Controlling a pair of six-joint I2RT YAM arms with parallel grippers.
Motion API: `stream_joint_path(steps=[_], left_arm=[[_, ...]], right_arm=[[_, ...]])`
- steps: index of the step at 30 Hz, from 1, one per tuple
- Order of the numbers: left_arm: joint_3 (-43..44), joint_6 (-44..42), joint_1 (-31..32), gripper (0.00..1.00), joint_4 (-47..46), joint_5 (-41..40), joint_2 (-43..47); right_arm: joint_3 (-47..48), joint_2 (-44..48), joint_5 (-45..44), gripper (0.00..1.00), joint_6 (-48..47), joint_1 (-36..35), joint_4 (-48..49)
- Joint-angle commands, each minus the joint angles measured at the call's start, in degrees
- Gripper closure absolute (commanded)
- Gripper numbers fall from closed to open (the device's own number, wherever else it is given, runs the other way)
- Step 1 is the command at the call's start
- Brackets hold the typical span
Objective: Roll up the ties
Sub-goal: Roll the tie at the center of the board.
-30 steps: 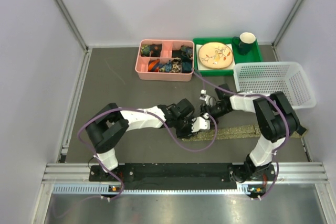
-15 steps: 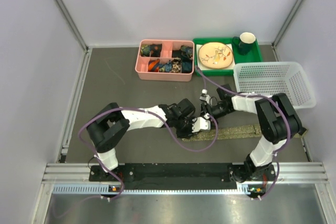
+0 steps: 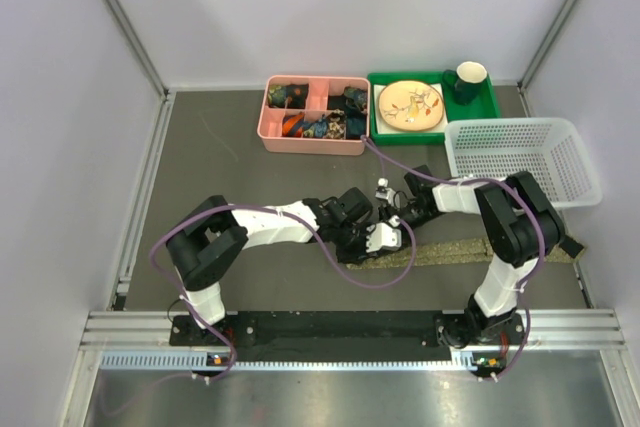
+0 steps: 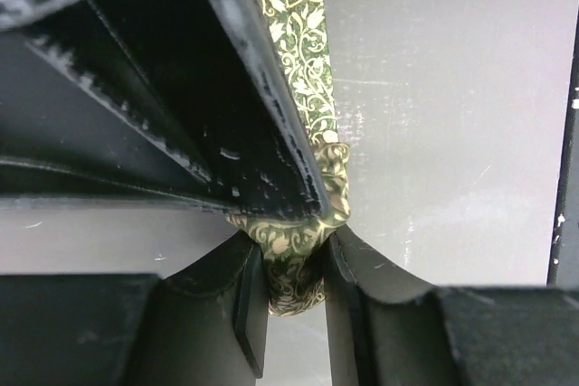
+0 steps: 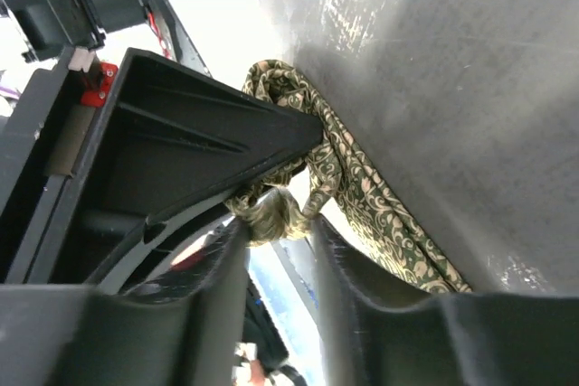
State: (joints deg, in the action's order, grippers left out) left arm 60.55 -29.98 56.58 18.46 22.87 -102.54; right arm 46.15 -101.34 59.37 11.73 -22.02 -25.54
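Long narrow olive-tan fabric necktie point(image 3: 470, 248) with a fine pale scroll pattern lies flat on the dark grey table point(image 3: 230, 162), right of centre and toward the near edge; it runs left to right, its right end reaching below the basket; its left end is gathered into a small bunched fold where the two arms meet.

Left gripper point(image 3: 381, 238) is closed on that bunch; in the left wrist view the necktie point(image 4: 308, 70) is pinched between the two black fingers of the left gripper point(image 4: 294, 300), with a short stub of fabric showing below the pinch and the flat strip running away above it.

Right gripper point(image 3: 396, 215) comes in from the far-right side, touching the same bunch; in the right wrist view its jaws are clamped on a knot of the necktie point(image 5: 380, 205), the right gripper point(image 5: 276, 241) holding a wad of fabric while loose folds curl just beside it; one finger of the other arm crowds in alongside.

Far side of the table: pink plastic compartment tray point(image 3: 312, 147) with small dark items in its cells; just right of it a green rectangular tray point(image 3: 435, 134) bearing a round cream patterned plate point(image 3: 410, 104) and a dark green mug point(image 3: 470, 79); a white plastic mesh basket point(image 3: 520, 162) sits at far right, well apart from the bunch; purple cables point(image 3: 350, 277) loop off both arms.
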Motion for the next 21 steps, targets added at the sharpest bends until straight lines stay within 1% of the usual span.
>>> stream_joint_path(steps=[1,2,4,5,9,12,13,16,18,19,21], left_arm=[[-1.1,-1.0,-0.1,0.69,4.6,-3.7,-3.1],[-1.4,-1.0,-0.2,0.69,4.5,-3.7,-3.1],[-1.7,-0.8,-0.2,0.68,4.3,-3.8,-2.9],[-1.8,-0.8,-0.2,0.68,4.3,-3.7,-2.8],[-2.4,-0.5,-0.2,0.65,3.7,-3.8,-2.6],[-2.4,-0.2,-0.2,0.65,3.5,-4.2,-2.8],[-2.3,0.0,-0.2,0.65,3.6,-4.1,-2.8],[-2.4,-0.1,-0.2,0.65,3.6,-4.2,-2.6],[-2.5,-0.1,-0.2,0.65,3.5,-4.2,-2.4],[-2.5,-0.1,-0.2,0.65,3.4,-4.2,-2.2],[-2.5,0.0,-0.2,0.65,3.1,-4.2,-2.4]], right_arm=[[1.0,0.4,-1.3,0.81,0.1,-0.1,2.6],[1.1,0.7,-1.4,0.88,-0.2,0.0,2.0],[2.1,1.2,-2.3,0.95,-1.7,0.2,0.3],[2.3,1.5,-2.9,1.0,-2.2,0.1,0.0],[3.4,1.4,-5.6,1.0,-4.4,0.1,-1.0],[4.3,0.4,-5.2,1.0,-5.0,0.1,-2.8],[4.4,0.2,-4.8,0.96,-5.3,0.1,-3.5],[2.9,1.8,-3.5,0.74,-5.3,0.4,-4.6],[1.5,2.7,-3.0,0.69,-4.9,0.4,-4.3],[1.1,2.4,-2.4,0.67,-4.5,0.4,-3.7],[1.0,0.5,-0.6,0.64,-3.9,0.3,-3.1]])
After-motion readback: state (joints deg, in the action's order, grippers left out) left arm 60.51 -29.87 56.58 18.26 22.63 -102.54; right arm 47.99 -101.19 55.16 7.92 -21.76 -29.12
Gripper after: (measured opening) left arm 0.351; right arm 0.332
